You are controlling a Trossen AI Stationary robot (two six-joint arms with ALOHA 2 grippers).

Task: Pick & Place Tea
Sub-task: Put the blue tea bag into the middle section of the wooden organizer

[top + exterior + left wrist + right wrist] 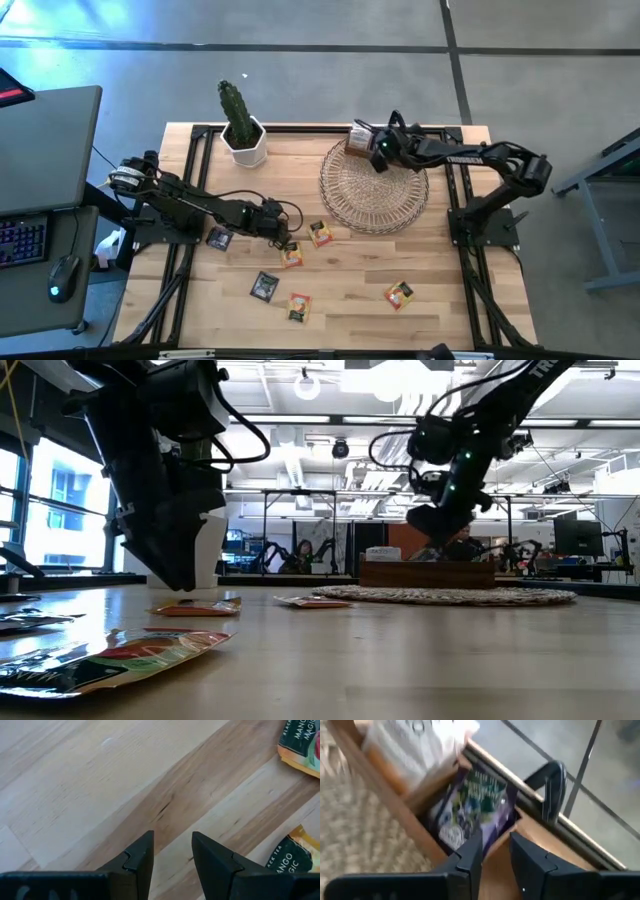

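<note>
Several tea sachets lie flat on the wooden table: two orange ones (291, 255) (320, 233) beside my left gripper (284, 233), a dark one (219, 238), and more nearer the front (264, 286) (299, 306) (399, 294). My left gripper (172, 852) stands open over bare wood, pointing steeply down, with nothing between its fingers. My right gripper (492, 847) is closing just above the brown wooden box (357, 138), which stands on the wicker mat (375, 190). A dark purple sachet (472, 805) stands in one box compartment, just past the fingertips. Pale sachets (415, 740) fill the compartment beside it.
A cactus in a white pot (243, 135) stands at the table's far edge, left of the mat. Black frame rails (200, 180) (460, 180) run along both table sides. Bare wood lies between the mat and the front sachets (350, 270).
</note>
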